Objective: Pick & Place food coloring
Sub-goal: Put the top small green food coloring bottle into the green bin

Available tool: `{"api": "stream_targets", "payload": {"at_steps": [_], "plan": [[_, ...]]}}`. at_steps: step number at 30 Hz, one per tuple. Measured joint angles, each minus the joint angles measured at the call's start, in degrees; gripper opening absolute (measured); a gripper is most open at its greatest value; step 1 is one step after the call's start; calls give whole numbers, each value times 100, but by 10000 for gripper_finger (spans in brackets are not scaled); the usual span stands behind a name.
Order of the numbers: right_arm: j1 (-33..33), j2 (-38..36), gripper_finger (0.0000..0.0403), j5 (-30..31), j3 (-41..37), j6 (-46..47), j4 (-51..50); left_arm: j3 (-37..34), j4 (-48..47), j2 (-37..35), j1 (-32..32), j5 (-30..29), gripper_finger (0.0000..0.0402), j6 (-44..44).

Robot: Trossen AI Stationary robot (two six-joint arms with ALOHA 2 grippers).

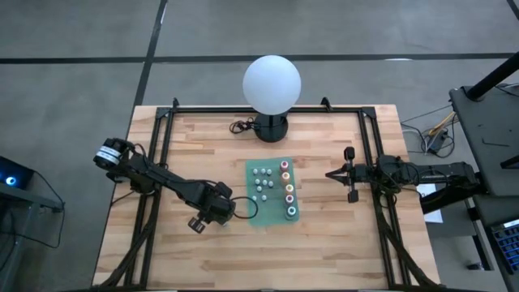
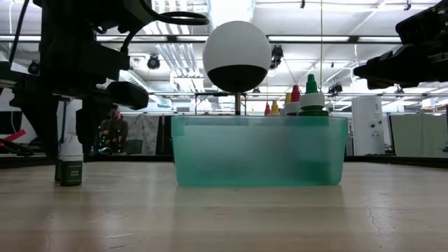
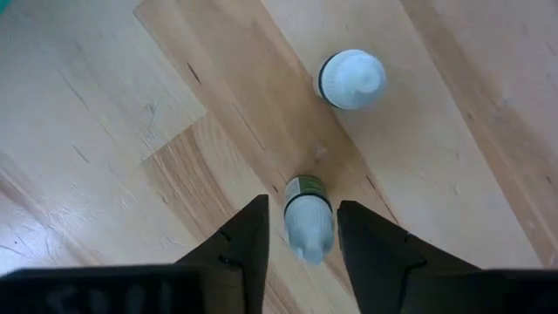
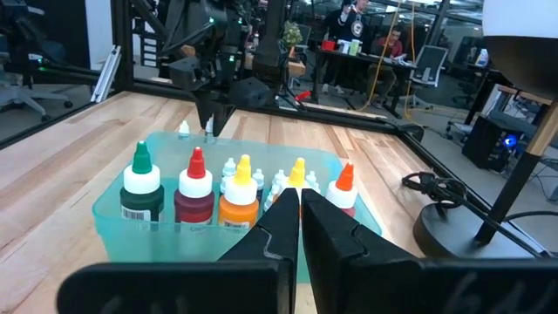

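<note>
A small whitish-capped food coloring bottle with a dark green label stands upright on the wood, left of the green tray. My left gripper points down over it, open, one finger on each side with narrow gaps. A second whitish bottle stands on the table nearby. In the tray stand the coloured-top bottles in a row and several small whitish ones. My right gripper hangs shut in the air, right of the tray.
A white globe lamp on a black base stands at the far edge behind the tray, its cord beside it. Black frame rails run along both table sides. Bare wood lies near the tray's front. People sit in the room beyond.
</note>
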Motion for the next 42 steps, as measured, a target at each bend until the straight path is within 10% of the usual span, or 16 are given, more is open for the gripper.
{"api": "stream_targets", "payload": {"at_steps": [19,42], "plan": [[-2,0,9,-2,0,6,0,92,-176,-11,43,64,49,-30],[-2,2,9,-1,0,0,0,2422,-956,330,736,66,49,-491]]}}
